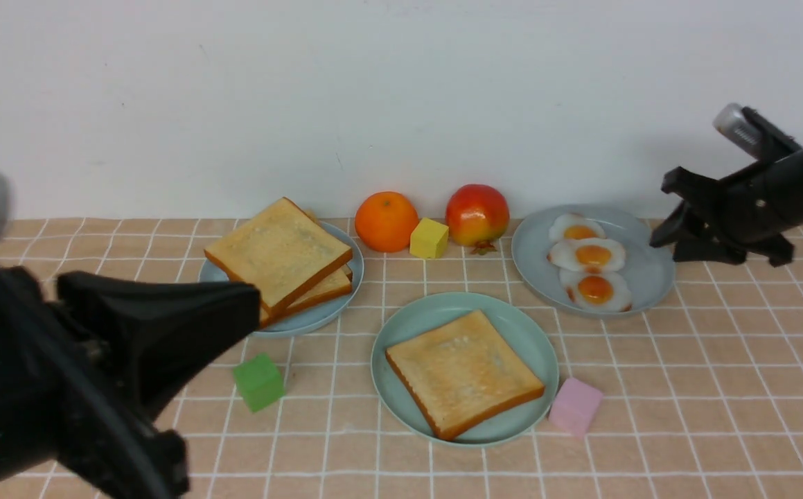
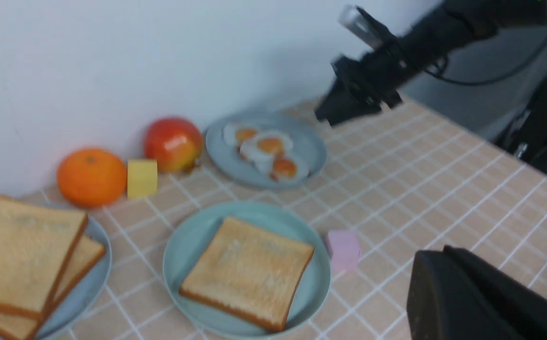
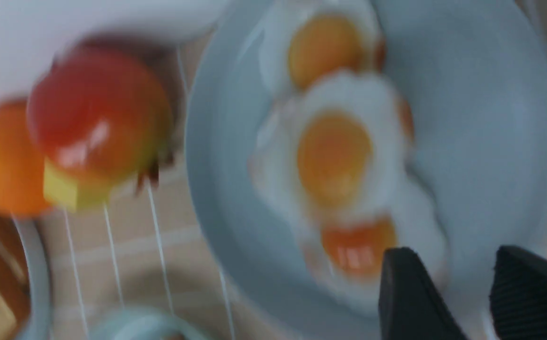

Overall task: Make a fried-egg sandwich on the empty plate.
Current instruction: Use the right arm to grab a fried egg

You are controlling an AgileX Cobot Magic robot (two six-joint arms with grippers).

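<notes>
The mint-green plate (image 1: 408, 326) sits mid-table and carries a single toast slice (image 1: 463, 371) with nothing on top. A pale blue-grey plate (image 1: 643, 270) at the back right holds three fried eggs (image 1: 588, 256). My right gripper (image 1: 668, 232) hovers just off that plate's right rim. In the blurred right wrist view it (image 3: 448, 264) is open and empty over the plate, beside the nearest egg (image 3: 358, 245). My left gripper (image 1: 252, 305) is shut and empty at the front left, near a stack of toast slices (image 1: 280, 260).
An orange (image 1: 386, 222), a yellow cube (image 1: 429, 238) and a red-yellow fruit (image 1: 477, 215) stand along the back wall. A green cube (image 1: 259, 381) lies left of the mint plate. A pink cube (image 1: 574, 405) lies at its right.
</notes>
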